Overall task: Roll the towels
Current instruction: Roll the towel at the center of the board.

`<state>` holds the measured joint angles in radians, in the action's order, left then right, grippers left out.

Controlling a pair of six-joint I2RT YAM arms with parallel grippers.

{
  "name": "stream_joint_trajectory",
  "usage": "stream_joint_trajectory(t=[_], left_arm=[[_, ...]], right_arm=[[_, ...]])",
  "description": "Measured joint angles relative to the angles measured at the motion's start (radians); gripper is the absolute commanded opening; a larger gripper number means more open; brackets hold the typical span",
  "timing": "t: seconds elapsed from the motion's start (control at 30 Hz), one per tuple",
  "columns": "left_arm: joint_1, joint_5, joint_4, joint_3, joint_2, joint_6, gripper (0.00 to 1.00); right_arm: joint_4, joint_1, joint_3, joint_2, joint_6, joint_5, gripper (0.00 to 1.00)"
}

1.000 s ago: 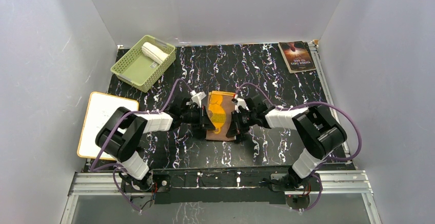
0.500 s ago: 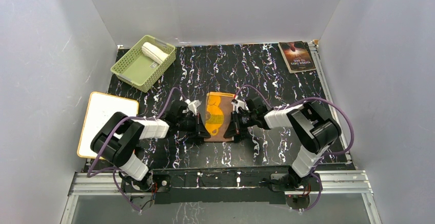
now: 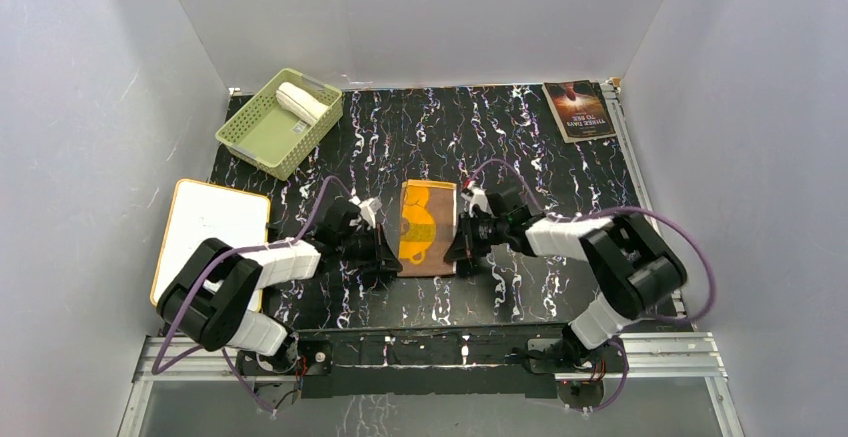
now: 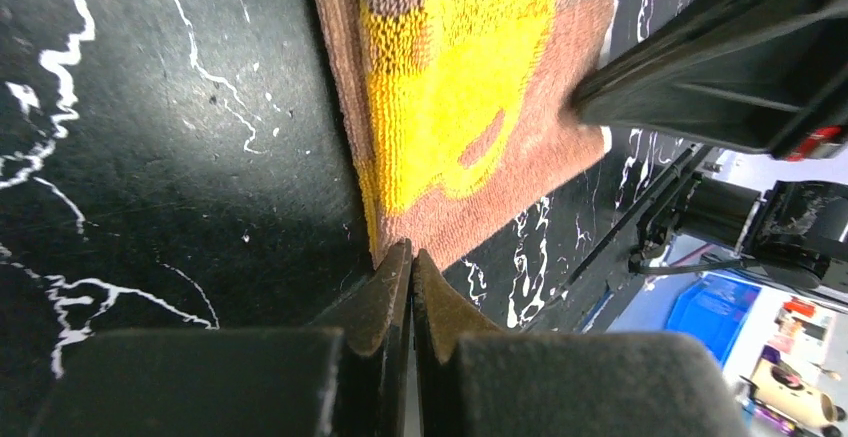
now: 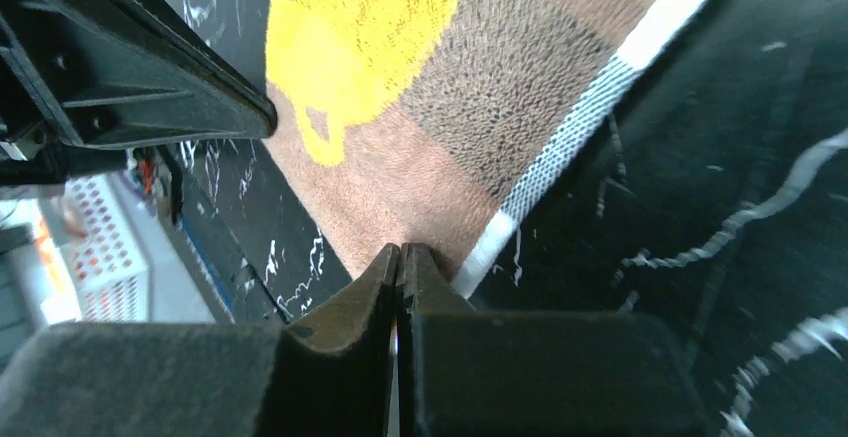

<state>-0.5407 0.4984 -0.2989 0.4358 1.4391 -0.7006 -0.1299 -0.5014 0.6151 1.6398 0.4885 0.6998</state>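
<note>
The yellow towel is lying flat and unrolled in the middle of the desk. Its long sides are running away from the arms, and a yellow figure is showing on its brown ground. The left hand is sitting low at the towel's near left corner. The right hand is sitting low at the near right corner, so the two are facing each other across the near end of the cloth.

In the left wrist view, the left hand's fingers are pressing together with no gap, and their tips are touching the towel's edge close to the corner. In the right wrist view, the right hand's fingers are likewise closed tight. Their tips are meeting the brown border just beside a white stripe that is running along one edge. I cannot tell whether either hand is pinching any cloth between its tips.

The cream towel is lying rolled up in the green basket, which is standing at the far left corner of the desk, well apart from both hands. A book is lying at the far right corner. A white board is lying at the desk's left edge, beside the left arm.
</note>
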Motion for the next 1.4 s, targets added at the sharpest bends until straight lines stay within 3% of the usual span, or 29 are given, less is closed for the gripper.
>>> stream_joint_trajectory(t=[0.03, 0.2, 0.3, 0.37, 0.5, 0.73, 0.9, 1.17, 1.4], left_arm=[[0.000, -0.011, 0.029, 0.013, -0.009, 0.010, 0.00], [0.002, -0.055, 0.168, 0.131, -0.048, 0.066, 0.23], [0.014, -0.073, 0.225, 0.212, -0.106, 0.095, 0.33], [0.035, -0.074, 0.257, 0.260, -0.157, 0.118, 0.38], [0.115, -0.071, 0.300, 0.283, -0.229, 0.149, 0.43], [0.269, -0.018, 0.378, 0.257, -0.255, 0.192, 0.44], [0.327, 0.037, 0.409, 0.231, -0.256, 0.204, 0.44], [0.362, 0.093, 0.409, 0.200, -0.277, 0.210, 0.44], [0.373, 0.118, 0.409, 0.198, -0.277, 0.209, 0.44]], right_arm=[[0.026, 0.000, -0.003, -0.043, -0.016, -0.049, 0.10], [0.137, -0.030, 0.025, -0.305, -0.109, -0.303, 0.52], [0.165, -0.156, 0.077, -0.456, -0.220, -0.548, 0.73], [0.142, -0.298, 0.092, -0.542, -0.337, -0.717, 0.97], [0.107, -0.483, 0.074, -0.595, -0.557, -0.882, 0.98], [0.145, -0.708, -0.047, -0.437, -0.828, -1.038, 0.98], [0.172, -0.723, -0.062, -0.321, -0.894, -1.079, 0.98], [0.076, -0.723, -0.039, -0.214, -0.924, -1.115, 0.96], [-0.050, -0.723, 0.021, -0.089, -0.900, -1.164, 0.85]])
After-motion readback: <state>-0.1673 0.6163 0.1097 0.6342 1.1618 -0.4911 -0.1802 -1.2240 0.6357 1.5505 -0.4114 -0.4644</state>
